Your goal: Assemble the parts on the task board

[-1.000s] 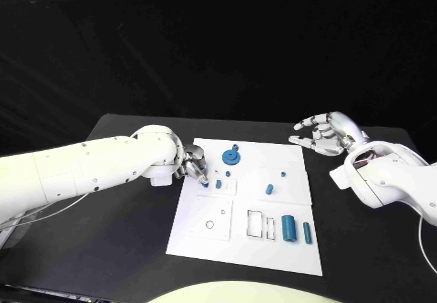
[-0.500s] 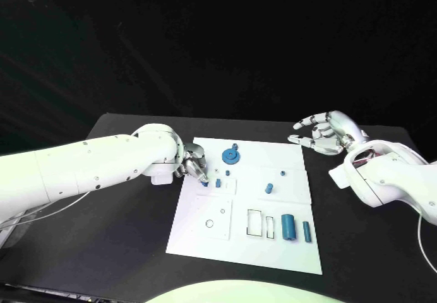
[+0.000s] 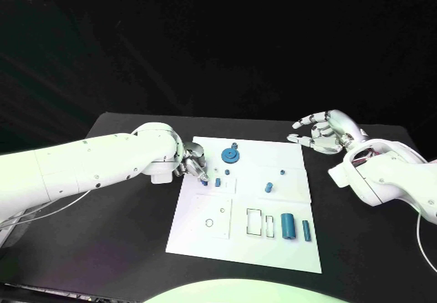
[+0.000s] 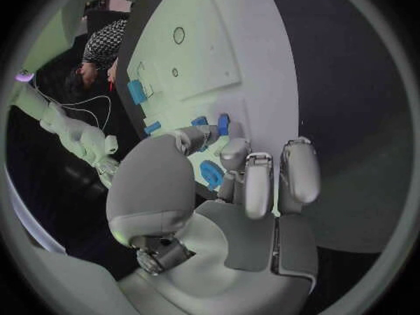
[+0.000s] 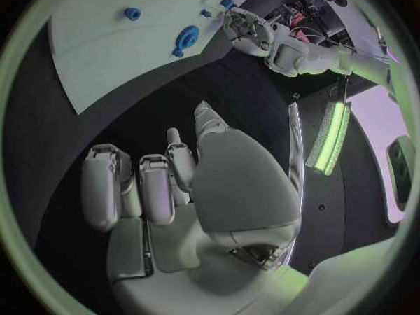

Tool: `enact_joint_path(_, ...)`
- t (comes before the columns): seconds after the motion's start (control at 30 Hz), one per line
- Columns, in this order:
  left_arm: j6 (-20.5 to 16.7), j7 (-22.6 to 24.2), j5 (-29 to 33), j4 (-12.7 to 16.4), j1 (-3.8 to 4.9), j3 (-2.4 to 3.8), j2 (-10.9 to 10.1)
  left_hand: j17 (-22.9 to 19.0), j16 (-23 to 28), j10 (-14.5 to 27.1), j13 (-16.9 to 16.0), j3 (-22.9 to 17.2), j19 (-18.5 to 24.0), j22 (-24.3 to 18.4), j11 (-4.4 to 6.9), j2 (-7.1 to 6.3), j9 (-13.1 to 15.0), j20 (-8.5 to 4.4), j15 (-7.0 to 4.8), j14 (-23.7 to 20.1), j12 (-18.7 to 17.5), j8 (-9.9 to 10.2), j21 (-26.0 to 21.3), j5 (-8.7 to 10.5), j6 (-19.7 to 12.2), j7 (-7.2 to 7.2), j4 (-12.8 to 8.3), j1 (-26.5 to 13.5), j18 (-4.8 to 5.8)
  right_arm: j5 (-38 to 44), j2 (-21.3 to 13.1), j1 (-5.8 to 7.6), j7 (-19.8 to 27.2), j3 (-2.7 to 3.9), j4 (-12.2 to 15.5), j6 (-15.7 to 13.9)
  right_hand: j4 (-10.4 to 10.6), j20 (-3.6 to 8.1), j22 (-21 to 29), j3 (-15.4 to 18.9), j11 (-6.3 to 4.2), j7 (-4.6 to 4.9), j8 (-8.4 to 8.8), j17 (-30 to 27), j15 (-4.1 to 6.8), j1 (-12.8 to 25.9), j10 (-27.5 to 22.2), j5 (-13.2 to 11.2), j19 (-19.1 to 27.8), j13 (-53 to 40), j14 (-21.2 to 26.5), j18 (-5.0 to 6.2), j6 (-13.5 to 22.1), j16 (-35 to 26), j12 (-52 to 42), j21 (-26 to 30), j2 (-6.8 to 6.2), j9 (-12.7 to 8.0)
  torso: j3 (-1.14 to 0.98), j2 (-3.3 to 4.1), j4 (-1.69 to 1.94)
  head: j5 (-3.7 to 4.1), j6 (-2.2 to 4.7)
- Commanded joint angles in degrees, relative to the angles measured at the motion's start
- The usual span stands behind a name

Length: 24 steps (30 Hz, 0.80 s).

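Observation:
The white task board (image 3: 273, 252) lies mid-table. My left hand (image 3: 193, 165) hovers at the board's left edge and pinches a small blue part (image 4: 210, 173) between thumb and fingers. Just past its fingertips, another short blue part (image 3: 218, 182) stands on the board. A blue gear (image 3: 230, 155) sits near the board's far edge, and a blue peg (image 3: 269, 187) stands near the middle. My right hand (image 3: 323, 134) hangs over the black table beyond the board's far right corner, its fingers apart and holding nothing.
A blue cylinder (image 3: 288, 226) and a thin blue bar (image 3: 306, 230) lie at the board's near right, beside rectangular cut-outs (image 3: 254, 222). A round hole (image 3: 209, 222) is at the near left. Black table (image 3: 109, 240) surrounds the board.
My left hand has held still at the board's left edge, with the blue part still in its fingers. The right hand has hardly moved.

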<state>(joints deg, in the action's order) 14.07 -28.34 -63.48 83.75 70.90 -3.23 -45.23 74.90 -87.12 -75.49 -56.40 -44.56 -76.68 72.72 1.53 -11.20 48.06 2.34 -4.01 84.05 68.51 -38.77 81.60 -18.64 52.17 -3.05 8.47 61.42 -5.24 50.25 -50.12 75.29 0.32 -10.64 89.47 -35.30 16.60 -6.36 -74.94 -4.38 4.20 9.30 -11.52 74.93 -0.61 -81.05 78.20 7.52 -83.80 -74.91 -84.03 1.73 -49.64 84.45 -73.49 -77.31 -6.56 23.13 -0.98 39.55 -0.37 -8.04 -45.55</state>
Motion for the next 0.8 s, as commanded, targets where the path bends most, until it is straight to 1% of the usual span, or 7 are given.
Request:
enact_joint_path(0.03, 0.90, 0.04, 0.83, 0.08, -0.32, -0.24, 0.35, 9.58, -0.35, -0.55, -0.19, -5.11, -0.27, 0.09, 0.00, -0.05, -0.06, -0.22, -0.55, 4.51, 0.24, -0.16, 0.08, 0.20, 0.09, 0.52, -5.53, -0.58, 1.13, 0.35, -0.02, -0.03, 0.38, 0.02, 0.09, 0.77, -0.05, 0.20, -9.34, 0.11, 0.09, -0.13, -0.21, 5.17, 0.54, 0.62, -0.44, 0.31, 0.35, 0.04, -3.45, 1.13, 0.44, -0.34, 0.26, 0.26, 0.08, -0.07, 0.00, 0.01, 0.01, 0.05, -0.02)
enact_joint_path(0.33, 1.80, 0.01, 0.90, 0.03, -0.32, -0.25, 0.33, 9.63, -0.38, -0.73, -0.51, -3.57, -0.41, 0.19, 0.18, -0.42, -0.08, -0.36, -0.70, 4.52, 0.39, -0.02, 0.05, 0.33, 0.32, 0.78, -4.91, -1.31, 1.17, 0.35, -0.13, -0.03, 0.33, 0.02, 0.14, 0.71, -0.05, 0.20, -9.34, 0.11, 0.09, -0.13, -0.21, 5.17, 0.54, 0.62, -0.44, 0.31, 0.35, 0.04, -3.45, 1.13, 0.44, -0.34, 0.26, 0.26, 0.08, -0.07, 0.00, -0.02, -0.01, 0.06, -0.11)
enact_joint_path(0.8, 2.18, -0.03, 0.57, -0.20, -0.32, -0.26, 0.33, 9.60, -0.37, -0.70, -0.59, -2.92, -0.48, 0.24, 0.24, -0.57, -0.15, -0.42, -0.76, 4.51, 0.39, 0.11, 0.04, 0.39, 0.43, 0.86, -4.54, -1.67, 1.19, 0.35, -0.26, -0.02, 0.28, 0.02, 0.20, 0.61, -0.01, 0.20, -9.20, 0.15, 0.10, -0.11, -0.19, 4.79, 0.54, 0.74, -0.55, 0.30, 0.52, 0.17, -3.35, 1.20, 0.54, -0.58, 0.40, 0.61, 0.04, -0.10, -0.03, 0.01, -0.02, 0.03, -0.21)
